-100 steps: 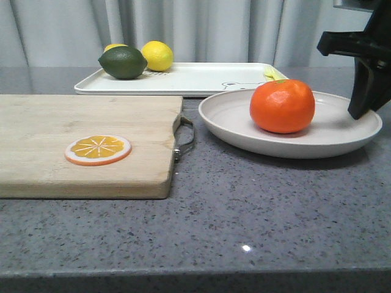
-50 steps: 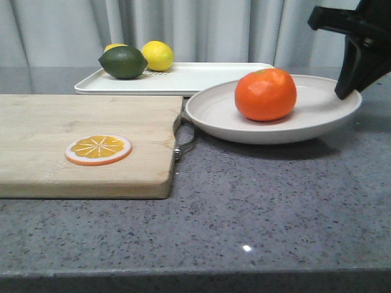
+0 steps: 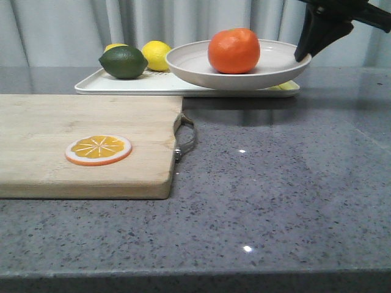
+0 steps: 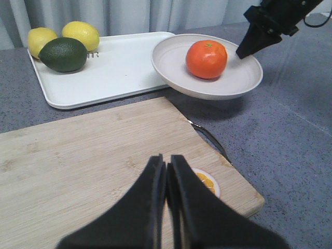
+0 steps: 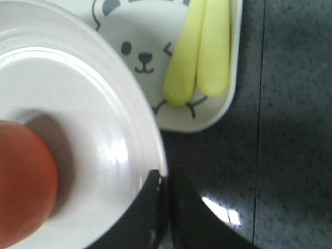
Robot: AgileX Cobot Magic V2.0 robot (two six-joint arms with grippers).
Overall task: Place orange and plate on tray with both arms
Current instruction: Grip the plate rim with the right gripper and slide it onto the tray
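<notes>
The orange (image 3: 234, 50) sits in the plate (image 3: 269, 74), upper centre of the front view, held above the tray (image 3: 153, 85). The right gripper (image 3: 303, 56) pinches the plate's right rim. The left gripper (image 4: 166, 171), fingers pressed together and empty, hangs over the cutting board (image 3: 73, 122).

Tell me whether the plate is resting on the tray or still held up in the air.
In the air: the plate hangs above the tray, casting a shadow on the counter, its rim pinched by the right pincer.
</notes>
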